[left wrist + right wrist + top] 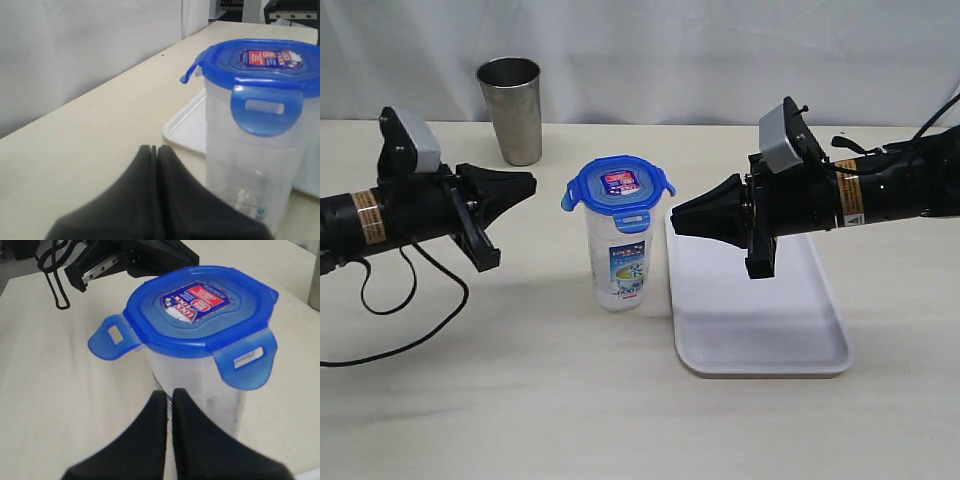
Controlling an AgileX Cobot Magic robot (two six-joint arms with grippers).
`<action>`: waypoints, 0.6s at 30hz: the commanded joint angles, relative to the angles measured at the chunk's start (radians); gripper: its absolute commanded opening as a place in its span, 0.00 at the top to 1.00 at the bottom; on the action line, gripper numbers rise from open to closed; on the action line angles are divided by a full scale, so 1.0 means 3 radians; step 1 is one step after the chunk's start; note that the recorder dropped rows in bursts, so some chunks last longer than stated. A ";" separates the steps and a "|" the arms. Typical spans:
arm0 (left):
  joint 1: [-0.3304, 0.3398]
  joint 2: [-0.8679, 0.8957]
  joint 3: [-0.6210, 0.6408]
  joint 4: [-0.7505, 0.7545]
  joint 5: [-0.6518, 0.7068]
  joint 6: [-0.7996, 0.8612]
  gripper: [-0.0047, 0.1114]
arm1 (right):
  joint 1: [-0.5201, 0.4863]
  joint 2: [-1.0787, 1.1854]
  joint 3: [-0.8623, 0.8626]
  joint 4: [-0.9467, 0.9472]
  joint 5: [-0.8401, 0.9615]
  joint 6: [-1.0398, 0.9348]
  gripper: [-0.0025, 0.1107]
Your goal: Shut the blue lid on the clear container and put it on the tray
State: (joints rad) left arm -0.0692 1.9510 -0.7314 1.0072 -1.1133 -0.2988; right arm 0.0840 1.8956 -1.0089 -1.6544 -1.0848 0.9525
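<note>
The small round blue plastic lid (618,185) sits atop the tall clear plastic container (605,242), which stands on the beige table (520,390) just beside the flat white tray (760,335). The right wrist view reveals one flap (112,336) sticking outward and another flap (245,360) folded down. The left gripper (530,183) and right gripper (676,220), both closed and empty, point level at the container from opposite sides.

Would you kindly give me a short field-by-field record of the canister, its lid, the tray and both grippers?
Lid: round blue plastic lid sits on the canister; front flap down, two side flaps sticking out
Container: tall clear plastic canister, upright on the table beside the tray
Tray: flat white rectangular plastic tray, not holding the canister
Left gripper: shut, clear of the canister
Right gripper: shut, clear of the canister
</note>
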 commanded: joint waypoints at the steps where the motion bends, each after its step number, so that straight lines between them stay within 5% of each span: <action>1: 0.0165 -0.0036 0.0166 0.0358 -0.0150 0.0036 0.96 | -0.0002 -0.0008 -0.0011 0.0028 -0.0023 -0.0023 0.94; 5: 0.0152 0.0062 0.0199 0.0836 -0.0349 -0.0059 0.96 | -0.0002 -0.0008 -0.0011 0.0028 -0.0005 -0.0023 0.94; 13: 0.0024 0.0602 0.0005 0.0698 -0.0359 0.0112 0.95 | -0.0002 -0.0008 -0.0011 -0.0035 0.0035 0.0012 0.94; 18: -0.0161 0.0609 -0.0038 0.0584 -0.0359 0.0296 0.66 | -0.0002 -0.0008 -0.0011 -0.0035 0.0123 0.0020 0.94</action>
State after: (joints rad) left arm -0.0895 2.1331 -0.7369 1.2106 -1.2102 -0.2477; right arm 0.0840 1.8956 -1.0089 -1.6604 -1.0635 0.9541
